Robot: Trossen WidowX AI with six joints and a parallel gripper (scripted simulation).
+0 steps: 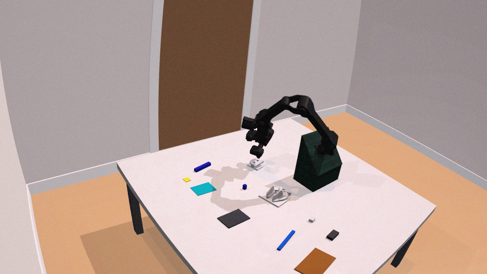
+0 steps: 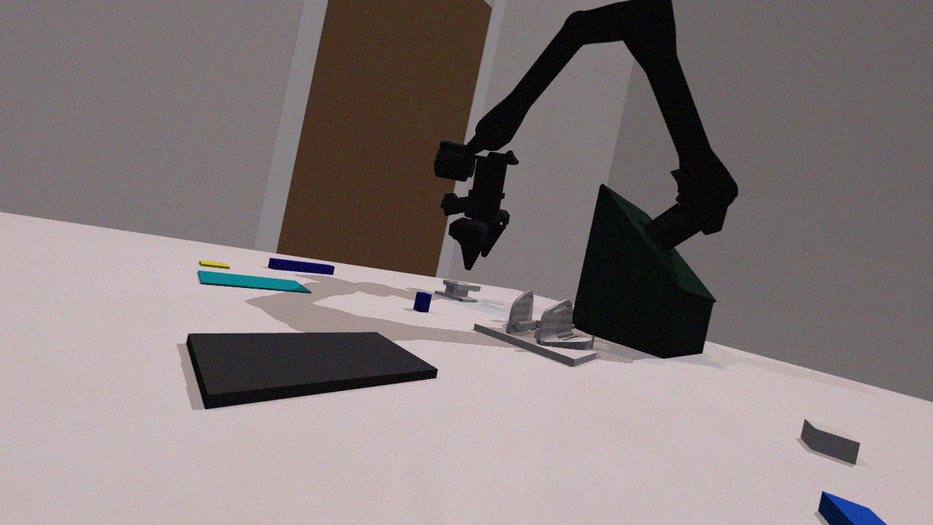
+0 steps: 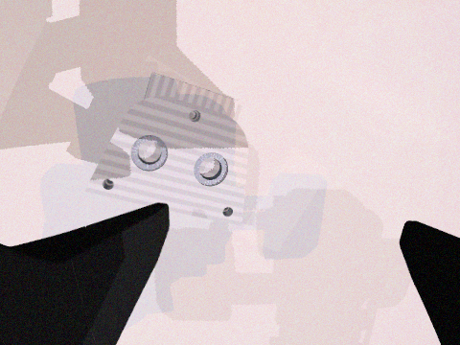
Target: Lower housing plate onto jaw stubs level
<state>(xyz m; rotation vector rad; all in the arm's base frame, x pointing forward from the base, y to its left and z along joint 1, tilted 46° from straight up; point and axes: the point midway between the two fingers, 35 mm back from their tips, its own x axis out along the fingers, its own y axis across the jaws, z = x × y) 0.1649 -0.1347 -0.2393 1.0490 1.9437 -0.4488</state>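
Observation:
The grey housing plate [image 1: 256, 161] [image 2: 461, 284] [image 3: 182, 185] lies roughly level on a small stand. The wrist view shows two ringed holes and three small holes in it. Two grey jaws [image 1: 278, 195] [image 2: 555, 322] stand on a separate flat base [image 2: 560, 358] nearer the top and exterior views. The jaw stubs and pins are too small to tell apart clearly. My gripper [image 1: 258, 155] [image 2: 477, 262] [image 3: 287, 225] is open and empty, above the table near the housing plate. In the wrist view, the plate lies beyond the left fingertip, left of the middle of the gap.
The dark green arm mount [image 1: 316, 170] [image 2: 646, 306] stands right of the jaws. A small dark blue block [image 1: 244, 186] [image 2: 423, 301] lies between the jaw base and a teal sheet [image 1: 203, 188] [image 2: 251, 281]. A black slab [image 1: 233, 218] [image 2: 299, 365] lies nearer the top and exterior views.

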